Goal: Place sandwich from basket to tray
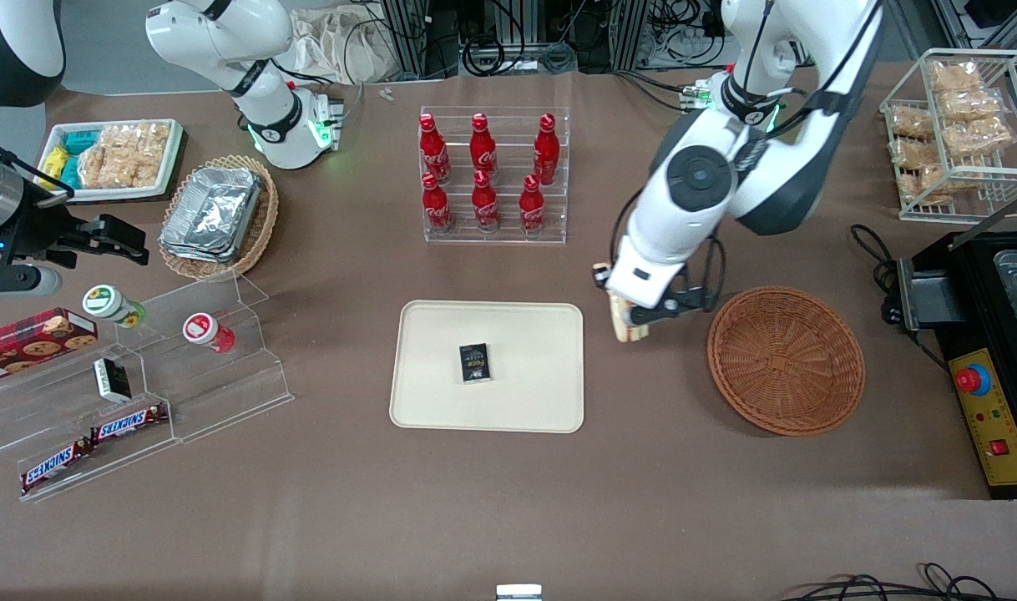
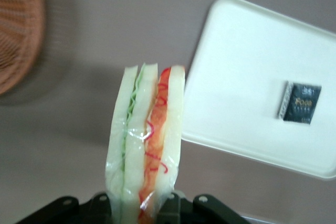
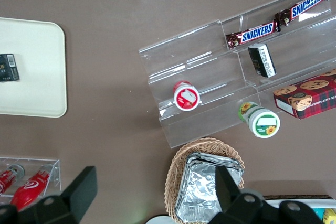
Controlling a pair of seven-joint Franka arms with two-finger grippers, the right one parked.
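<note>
Between tray point(image 1: 425, 401) and basket point(image 1: 786, 361), above bare tabletop: gripper point(image 1: 642, 321), fingers point(image 2: 169, 209) clamped on the wrapped sandwich point(image 1: 626, 324). Sandwich held upright, lifted clear of the basket, layered edge showing green and orange-red filling between white bread, just beside the tray's rim. Lying flat near the tray's middle: a small dark packet point(image 1: 475, 364). Farther from the front camera: a clear rack of red cola bottles point(image 1: 485, 177).
</note>
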